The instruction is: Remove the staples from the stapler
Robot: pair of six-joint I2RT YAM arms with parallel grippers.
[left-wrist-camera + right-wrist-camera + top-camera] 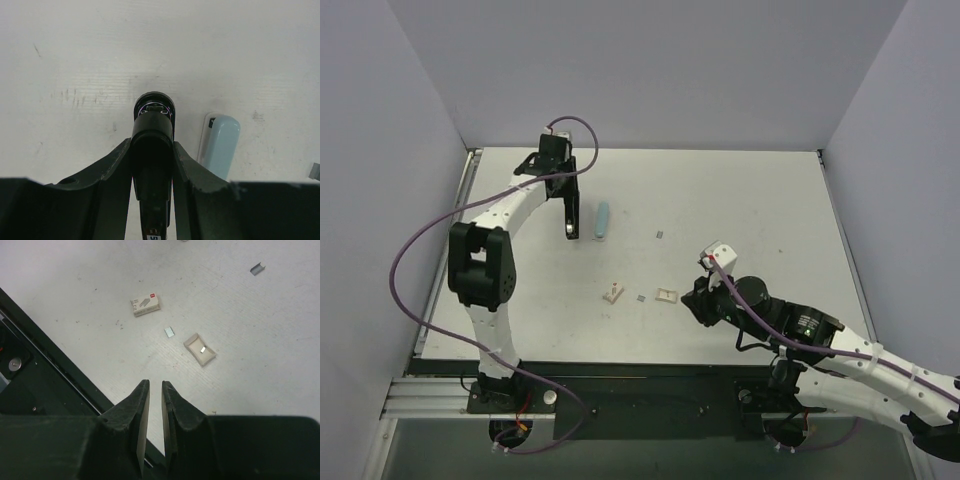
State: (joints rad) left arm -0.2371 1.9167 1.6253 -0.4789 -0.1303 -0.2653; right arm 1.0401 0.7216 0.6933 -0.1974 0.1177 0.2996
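Observation:
The black stapler (571, 222) is held up over the back left of the table, its tip with a silvery metal end (153, 107) pointing away from the wrist. My left gripper (568, 195) is shut on it; in the left wrist view both fingers (117, 165) press against its sides. My right gripper (696, 300) hangs well above the near middle of the table, jaws almost together with a narrow gap (155, 386) and nothing between them. Loose staple pieces (169, 331) lie on the table ahead of it.
A light blue oblong object (603, 220) lies just right of the stapler, also in the left wrist view (220, 145). A small staple box (145, 305), an open cardboard tray (200, 349) and another staple piece (257, 268) lie mid-table. The black front rail (45, 365) is close.

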